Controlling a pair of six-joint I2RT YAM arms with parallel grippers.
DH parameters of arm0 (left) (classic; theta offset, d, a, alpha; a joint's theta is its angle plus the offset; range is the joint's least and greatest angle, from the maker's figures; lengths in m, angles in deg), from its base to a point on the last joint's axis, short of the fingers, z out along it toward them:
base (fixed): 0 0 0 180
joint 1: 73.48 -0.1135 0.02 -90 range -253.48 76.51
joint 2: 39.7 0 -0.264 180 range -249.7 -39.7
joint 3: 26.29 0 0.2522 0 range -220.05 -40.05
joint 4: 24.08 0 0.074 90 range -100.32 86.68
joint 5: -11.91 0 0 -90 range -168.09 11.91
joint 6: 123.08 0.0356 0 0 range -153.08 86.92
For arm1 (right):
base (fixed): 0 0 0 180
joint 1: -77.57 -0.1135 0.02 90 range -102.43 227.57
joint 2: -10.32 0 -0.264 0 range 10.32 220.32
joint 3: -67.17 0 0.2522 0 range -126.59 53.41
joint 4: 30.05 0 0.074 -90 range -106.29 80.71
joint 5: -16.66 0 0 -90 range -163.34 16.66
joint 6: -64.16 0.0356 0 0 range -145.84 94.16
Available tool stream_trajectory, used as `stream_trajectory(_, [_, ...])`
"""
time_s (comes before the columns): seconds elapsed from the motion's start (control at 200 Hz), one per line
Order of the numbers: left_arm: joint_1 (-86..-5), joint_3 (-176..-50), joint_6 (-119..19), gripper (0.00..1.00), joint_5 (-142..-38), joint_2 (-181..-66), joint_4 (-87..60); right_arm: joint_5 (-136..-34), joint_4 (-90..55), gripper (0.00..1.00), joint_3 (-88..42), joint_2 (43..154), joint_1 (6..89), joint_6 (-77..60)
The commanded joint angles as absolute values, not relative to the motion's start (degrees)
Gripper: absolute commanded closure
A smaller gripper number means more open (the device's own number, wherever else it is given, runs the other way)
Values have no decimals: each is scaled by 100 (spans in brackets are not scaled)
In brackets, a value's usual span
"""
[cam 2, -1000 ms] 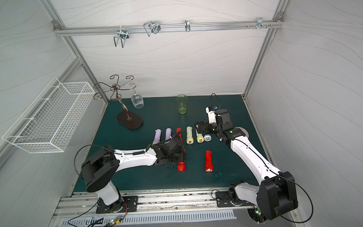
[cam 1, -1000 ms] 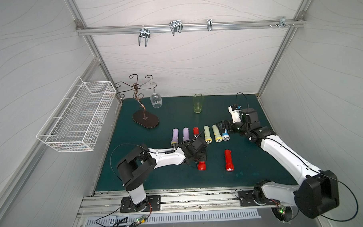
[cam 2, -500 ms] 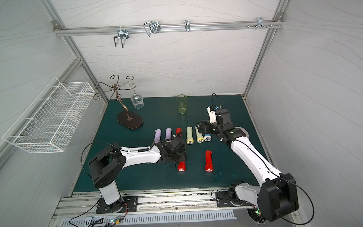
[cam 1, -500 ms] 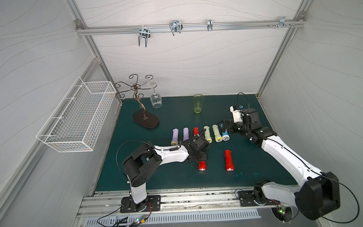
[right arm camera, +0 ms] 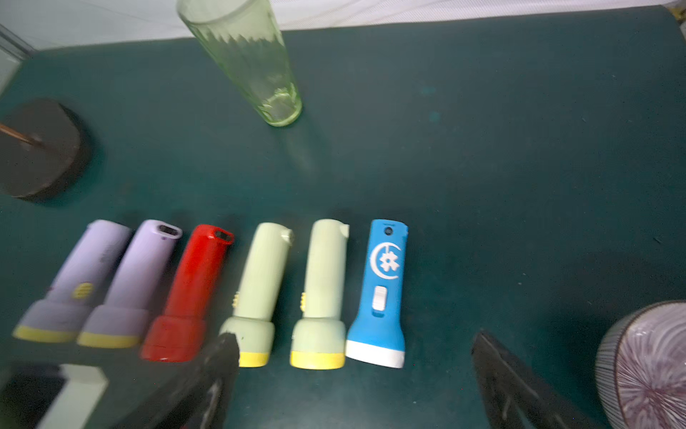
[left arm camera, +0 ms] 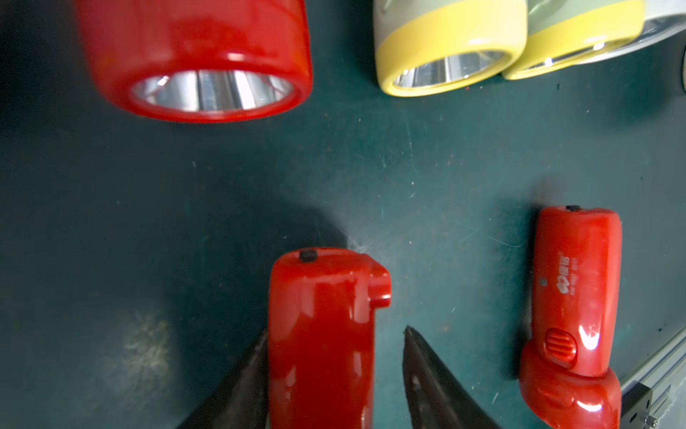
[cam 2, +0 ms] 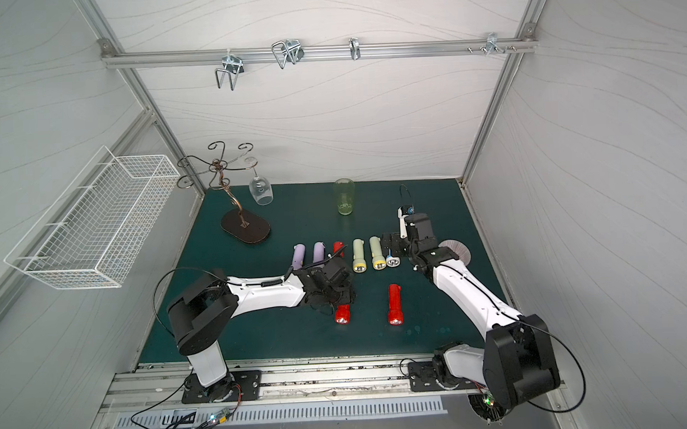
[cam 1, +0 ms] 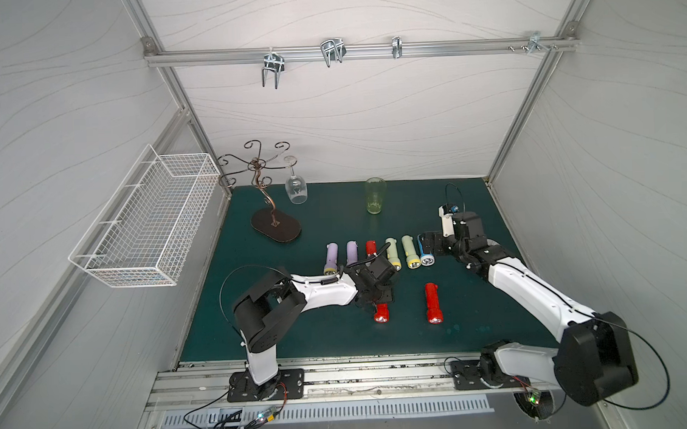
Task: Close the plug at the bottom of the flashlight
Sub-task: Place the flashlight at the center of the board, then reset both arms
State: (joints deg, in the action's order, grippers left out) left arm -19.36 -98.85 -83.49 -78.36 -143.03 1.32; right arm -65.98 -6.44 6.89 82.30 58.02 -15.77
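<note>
left gripper [left arm camera: 336,332] part open around glossy red plastic flashlight [left arm camera: 319,315], gap on one side; right gripper [right arm camera: 354,336] wide open, empty.

A robotics lab cell: white panel walls [cam 1: 350,117] and aluminium framing [cam 1: 360,52] are enclosing the green table [cam 1: 334,208], robot arms [cam 1: 321,295] standing on a rail [cam 1: 359,376] at the table's front

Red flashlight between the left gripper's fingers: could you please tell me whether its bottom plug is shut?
Not fully shut: in the left wrist view the plug juts out sideways from the base end of the red flashlight.
</note>
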Motion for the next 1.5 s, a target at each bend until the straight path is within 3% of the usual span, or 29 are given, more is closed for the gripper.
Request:
stream_trajectory(0.0, [-2011,-9964,-8128,42,-7704,-14001,375,-5977,-1093,1,826,8406,5850,-1884])
stream_trajectory(0.325, [-2203,-10513,-7117,42,-7125,-12669,1454,-5635,-2716,1,1802,8450,6445,-2078])
stream_trajectory(0.545, [-3210,-10202,-5789,38,-6719,-11299,1196,-5373,-5023,1,2922,8677,6528,-2424])
stream_trajectory(0.69, [-4238,-9326,-4915,17,-6276,-10332,324,-5254,-5730,1,2988,9109,6530,-2714])
stream_trajectory(0.845, [-5658,-8209,-4605,5,-6548,-9703,-966,-5261,-7058,1,3298,9762,6536,-2913])
stream_trajectory(0.88, [-5970,-8028,-4617,3,-6663,-9662,-1160,-5248,-7484,1,3375,9939,6527,-3004])
stream_trajectory(0.966, [-6547,-7617,-4517,3,-6798,-9689,-1582,-5424,-6946,1,3317,9707,6576,-2859])
stream_trajectory(1.066, [-7014,-7064,-4267,3,-6603,-9837,-2339,-5617,-7986,1,3483,10293,6624,-3007])
stream_trajectory(1.161, [-7541,-6794,-4460,4,-6792,-10135,-2965,-5772,-7278,1,3351,10033,6649,-2928])
stream_trajectory(1.261, [-7768,-6672,-4330,4,-6747,-10532,-3268,-5367,-6900,1,3133,10078,6656,-2727])
stream_trajectory(1.386, [-7783,-6612,-3788,6,-6908,-10942,-3399,-5646,-6627,1,2991,10079,6843,-2603])
stream_trajectory(1.496, [-7794,-6173,-3706,5,-7279,-11157,-4794,-5664,-6639,1,2986,10087,6852,-2608])
